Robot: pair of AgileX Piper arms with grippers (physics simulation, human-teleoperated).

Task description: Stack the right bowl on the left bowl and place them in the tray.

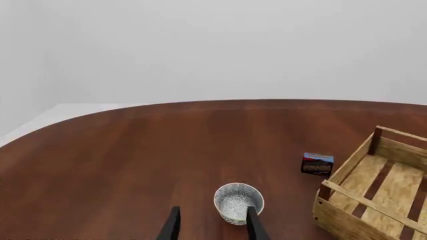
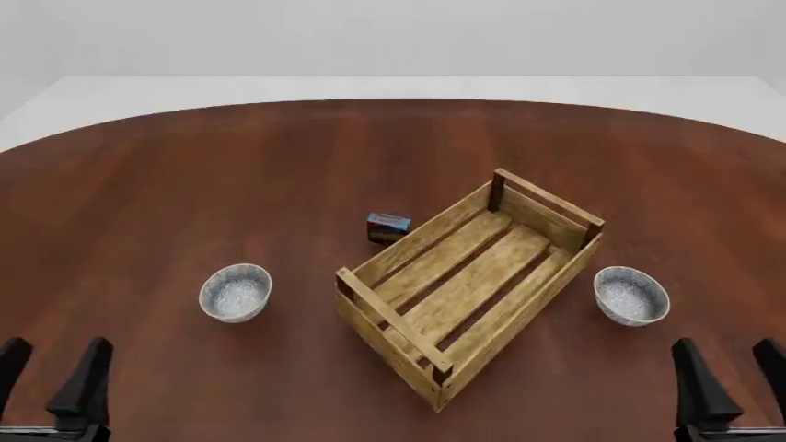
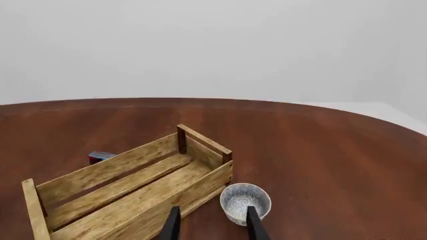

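While both hands spread apart, left hand (image 2: pixel 50 378), right hand (image 2: pixel 728 378), 2 pale speckled bowls, left bowl (image 2: pixel 235 293), right bowl (image 2: pixel 631 296), flank slatted tray (image 2: pixel 406 327) on tabletop (image 2: pixel 184 184).

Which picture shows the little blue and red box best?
The front view: the small box sits whole beside the tray. The left wrist view also shows it, nearer the edge. In the right wrist view only its top peeks over the tray.

The dark reddish-brown wooden counter (image 2: pixel 246 166) carries a large light-wood slatted tray (image 2: pixel 540 299) set askew at its middle, a small blue-and-red box (image 2: pixel 388 226) just beside the tray's far-left side, and one pale patterned bowl on each side, the left bowl (image 2: pixel 235 293) and the right bowl (image 2: pixel 631 296).
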